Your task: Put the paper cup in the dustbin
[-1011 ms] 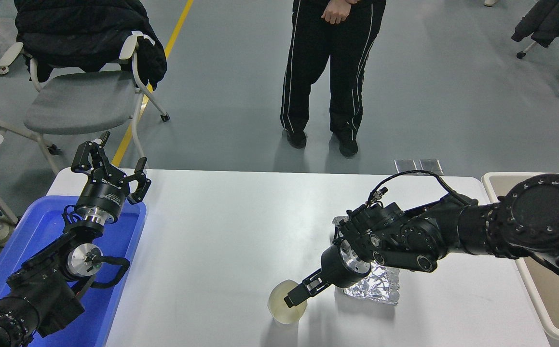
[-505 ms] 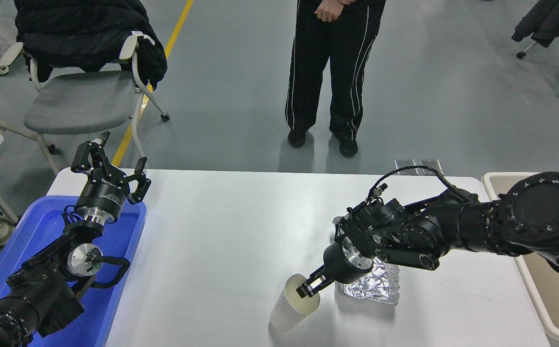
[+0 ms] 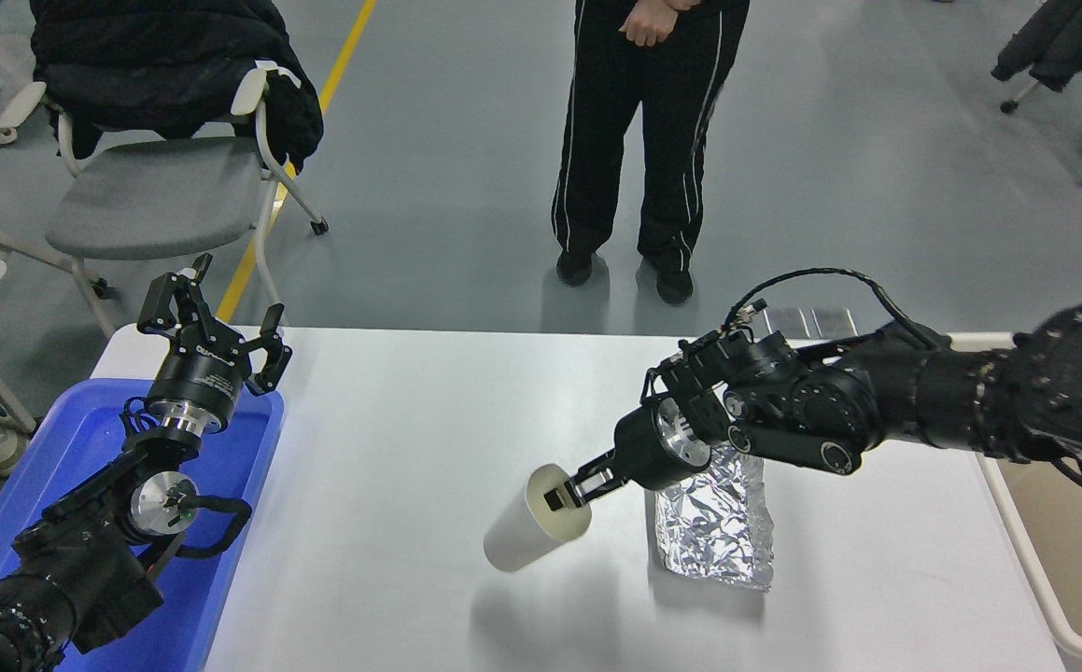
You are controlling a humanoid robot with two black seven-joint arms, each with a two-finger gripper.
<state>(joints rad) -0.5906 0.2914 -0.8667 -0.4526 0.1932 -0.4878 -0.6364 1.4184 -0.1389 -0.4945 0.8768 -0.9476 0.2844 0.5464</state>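
The white paper cup (image 3: 524, 529) hangs tilted in the air above the table's front middle, its mouth toward the right arm and its base pointing down-left. My right gripper (image 3: 567, 492) is shut on the cup's rim, one finger inside the mouth. Its shadow lies on the table below. The beige dustbin (image 3: 1054, 611) stands at the table's right edge, partly hidden behind the right arm. My left gripper (image 3: 214, 317) is parked open at the lower left, above the blue tray.
A crinkled silver foil tray (image 3: 713, 523) lies on the white table (image 3: 410, 448) just right of the cup, under the right wrist. A blue tray (image 3: 92, 448) sits at the left. A person (image 3: 643, 140) stands beyond the far edge. A chair (image 3: 158, 187) stands at far left.
The right gripper has closed on the cup's rim and lifted it off the table, tilting it and carrying it up and back. The left arm has not moved.
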